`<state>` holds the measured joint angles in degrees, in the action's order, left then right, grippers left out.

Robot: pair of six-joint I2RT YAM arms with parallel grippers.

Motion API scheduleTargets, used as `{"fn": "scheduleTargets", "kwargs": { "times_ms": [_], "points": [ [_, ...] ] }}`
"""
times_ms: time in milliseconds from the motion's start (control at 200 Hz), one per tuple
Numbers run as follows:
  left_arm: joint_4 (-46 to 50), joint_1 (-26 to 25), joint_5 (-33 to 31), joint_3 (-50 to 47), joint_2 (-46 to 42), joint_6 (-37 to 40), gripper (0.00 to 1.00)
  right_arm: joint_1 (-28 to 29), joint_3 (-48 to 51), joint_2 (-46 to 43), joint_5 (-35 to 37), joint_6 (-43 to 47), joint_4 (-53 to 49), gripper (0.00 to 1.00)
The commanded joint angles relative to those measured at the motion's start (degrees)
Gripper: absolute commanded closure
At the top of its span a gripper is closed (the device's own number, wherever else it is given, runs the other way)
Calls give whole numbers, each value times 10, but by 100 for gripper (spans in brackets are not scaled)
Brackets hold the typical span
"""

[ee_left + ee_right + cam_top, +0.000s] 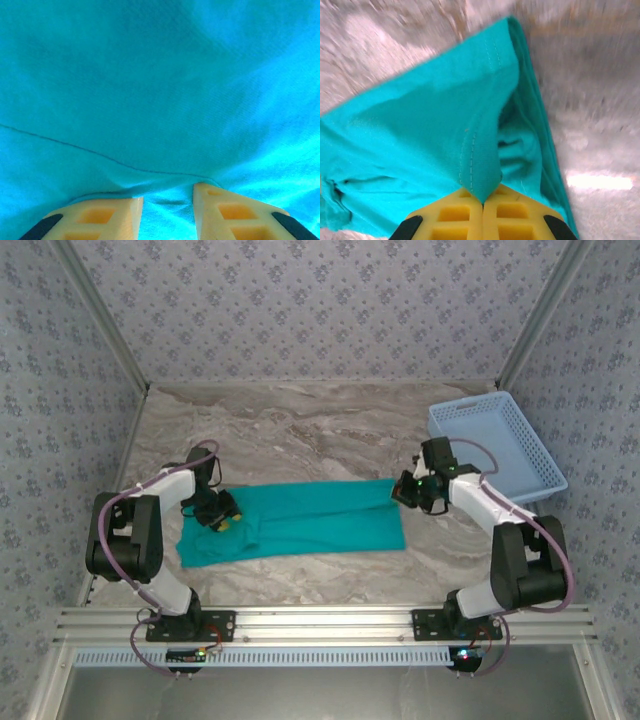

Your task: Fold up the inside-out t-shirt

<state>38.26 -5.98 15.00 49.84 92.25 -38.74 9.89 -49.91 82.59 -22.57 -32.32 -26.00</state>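
Note:
The inside-out t-shirt point(300, 520) is teal-green and lies as a flat, wide band across the marble table, left to right. My left gripper point(222, 520) sits on its left part. In the left wrist view its fingertips point(167, 197) stand partly apart, pressed into the cloth point(150, 90), with a small pucker between them and a fold edge over the tips. My right gripper point(403, 490) is at the shirt's far right corner. The right wrist view shows it point(483, 197) shut on a stitched hem of the shirt point(420, 130), which rises into a peak from the jaws.
A light blue mesh basket point(500, 445) stands at the back right, just beyond the right arm. Bare marble table point(300, 430) stretches behind the shirt and also shows to the right of the held corner point(590, 100). Patterned walls close in the sides and back.

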Motion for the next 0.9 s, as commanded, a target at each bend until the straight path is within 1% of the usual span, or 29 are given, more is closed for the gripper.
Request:
{"fn": "scheduleTargets", "kwargs": {
  "times_ms": [0, 65, 225, 375, 530, 565, 635, 700, 765, 830, 895],
  "points": [
    [-17, 4, -12, -33, 21, 9, 65, -17, -50, 5, -8, 40, -42, 100],
    [-17, 4, -8, -35, 22, 11, 65, -18, -58, 12, -12, 42, -43, 100],
    [-17, 6, -8, -42, 15, 8, 65, -15, -41, 4, -21, 44, -54, 100],
    [-12, 10, -8, -42, 15, 14, 65, -17, -3, -13, -12, 45, -59, 100],
    [-8, 23, 2, -44, 16, 19, 65, -20, 57, -7, -2, 37, -33, 100],
    [-6, 27, 6, -42, 15, 20, 65, -21, 67, -3, 12, 37, -30, 95],
    [0, 32, 24, -38, 15, 24, 65, -24, 73, 9, 52, 39, -38, 78],
    [3, 35, 42, -30, 13, 29, 65, -24, 71, 6, 56, 49, -45, 76],
    [35, 35, 55, -17, 6, 37, 65, -21, 62, -15, 59, 52, -54, 73],
    [51, 35, 73, -3, -8, 42, 65, -9, 39, -41, 87, 60, -76, 68],
    [68, 31, 79, 18, -26, 48, 64, 16, 6, -58, 117, 73, -101, 64]
  ]
}}
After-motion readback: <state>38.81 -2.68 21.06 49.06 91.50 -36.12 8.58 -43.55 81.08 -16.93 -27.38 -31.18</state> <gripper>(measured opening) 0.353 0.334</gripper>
